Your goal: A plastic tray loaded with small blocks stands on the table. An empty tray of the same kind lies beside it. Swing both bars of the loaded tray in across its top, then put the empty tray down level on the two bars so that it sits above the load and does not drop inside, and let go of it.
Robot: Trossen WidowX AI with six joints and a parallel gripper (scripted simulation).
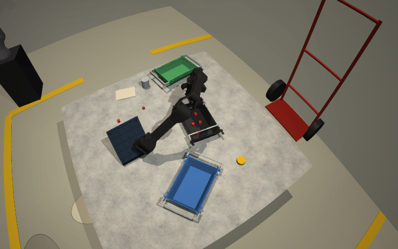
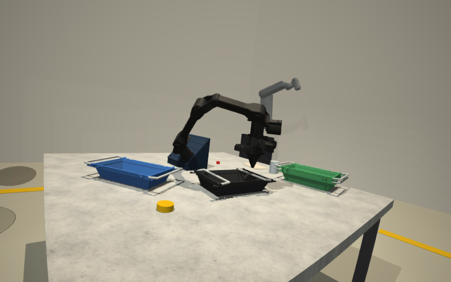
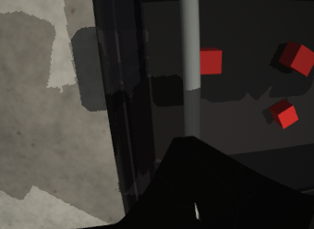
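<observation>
The loaded black tray (image 1: pixel 209 116) (image 2: pixel 241 190) (image 3: pixel 131 85) stands mid-table with several red blocks (image 1: pixel 199 122) (image 3: pixel 211 61) inside. Its near bar (image 1: pixel 204 130) (image 2: pixel 217 176) lies in across the top by one end. Its far bar (image 2: pixel 254 174) (image 3: pixel 190 48) also lies in over the tray, inside the end rim; the arm hides it in the top view. An empty blue tray (image 1: pixel 194 182) (image 2: pixel 125 176) and an empty green tray (image 1: pixel 176 70) (image 2: pixel 308 176) stand either side, bars out. My gripper (image 2: pixel 253 165) (image 3: pixel 183 146) is shut and empty, just above the far bar.
A dark blue sloped block (image 1: pixel 125 140) (image 2: pixel 199 152) stands by the arm's base. A grey cylinder (image 1: pixel 145 83) (image 2: pixel 274 167) and a cream card (image 1: pixel 125 93) lie near the green tray. A yellow disc (image 1: pixel 240 160) (image 2: pixel 165 206) and two loose red blocks (image 1: pixel 143 107) are on the table.
</observation>
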